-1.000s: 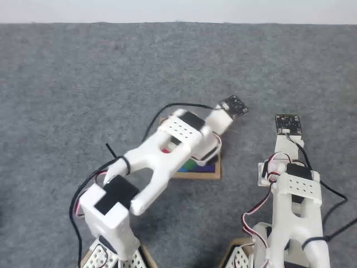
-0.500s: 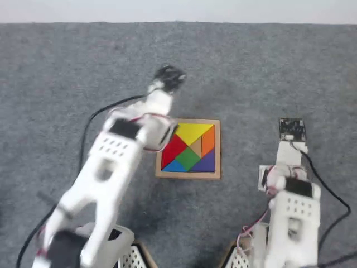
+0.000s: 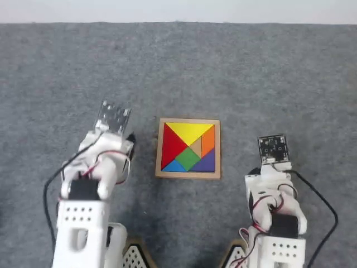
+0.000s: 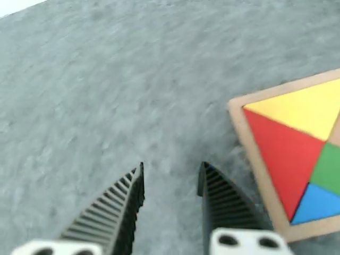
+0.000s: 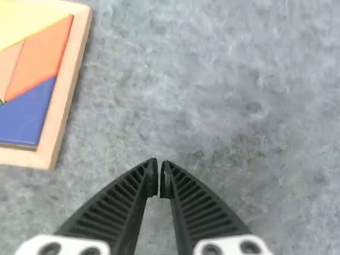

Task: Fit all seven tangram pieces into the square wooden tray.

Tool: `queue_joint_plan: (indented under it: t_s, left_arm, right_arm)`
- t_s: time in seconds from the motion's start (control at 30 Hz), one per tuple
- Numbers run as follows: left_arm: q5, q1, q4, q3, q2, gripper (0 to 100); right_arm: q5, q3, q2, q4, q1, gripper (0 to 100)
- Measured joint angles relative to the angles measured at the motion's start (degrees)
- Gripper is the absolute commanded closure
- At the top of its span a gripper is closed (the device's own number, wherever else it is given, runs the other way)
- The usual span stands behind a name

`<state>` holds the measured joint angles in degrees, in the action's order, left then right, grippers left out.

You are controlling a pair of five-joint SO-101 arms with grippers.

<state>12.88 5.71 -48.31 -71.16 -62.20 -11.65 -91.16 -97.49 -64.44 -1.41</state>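
The square wooden tray lies in the middle of the grey carpet, packed edge to edge with coloured tangram pieces: a yellow triangle, a red triangle, orange, green, blue and purple ones. My left gripper hovers over bare carpet to the tray's left, open, nothing between its fingers; the tray corner sits beside it. My right gripper is over carpet to the tray's right, shut on nothing, with the tray edge off to one side.
Grey carpet covers the whole table around the tray. Both arm bases stand at the near edge, left arm and right arm. A pale strip runs along the far edge.
The left arm has swung off the tray, leftward and back toward its base, uncovering the filled tray. The right arm has drawn back a little toward its base.
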Motion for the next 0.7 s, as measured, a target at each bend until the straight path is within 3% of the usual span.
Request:
queue_joint_plan:
  t_s: [0.07,0.5,0.7]
  left_arm:
    - [0.2,0.9,0.0,-3.6,-4.8,100]
    - [0.2,1.1,-0.3,-25.8,-32.6,99]
    - [0.2,1.1,-10.7,-25.8,-40.8,99]
  right_arm:
    - [0.0,-1.4,-2.5,0.0,-0.2,97.4]
    - [0.0,-4.2,-5.3,0.0,0.1,97.2]
    - [0.0,-4.3,-5.3,-1.2,0.1,97.4]
